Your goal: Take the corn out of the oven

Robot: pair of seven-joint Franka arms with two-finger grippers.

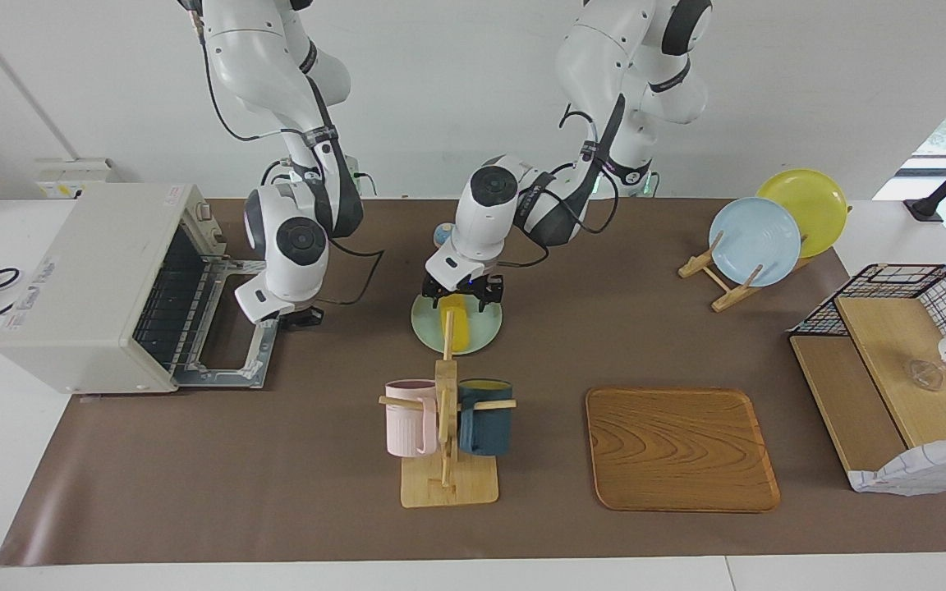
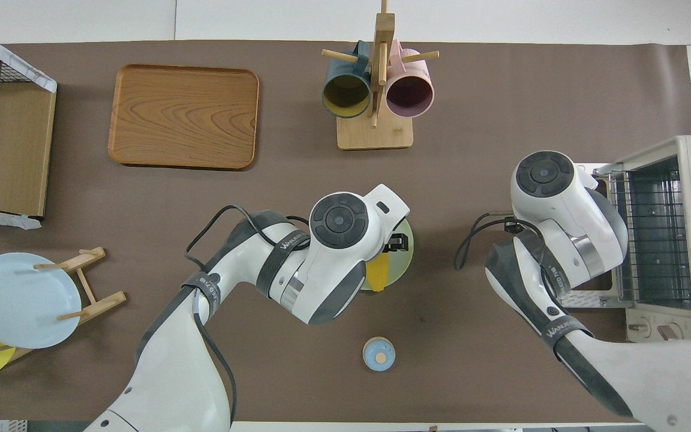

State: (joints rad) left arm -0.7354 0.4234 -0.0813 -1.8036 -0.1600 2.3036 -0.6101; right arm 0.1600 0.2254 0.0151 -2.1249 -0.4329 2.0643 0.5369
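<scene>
The corn (image 1: 458,327) is seen lying on a pale green plate (image 1: 484,336) under the spread left pincer (image 1: 462,293), while the right pincer (image 1: 302,318), its fingers unreadable, is held by the open oven (image 1: 103,287).

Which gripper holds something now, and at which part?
The left gripper is at the corn's end on the green plate; it is open and grips nothing. The right gripper holds nothing.

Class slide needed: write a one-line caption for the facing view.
Corn lies on a green plate under the left hand; the right hand sits at the open oven door.
</scene>
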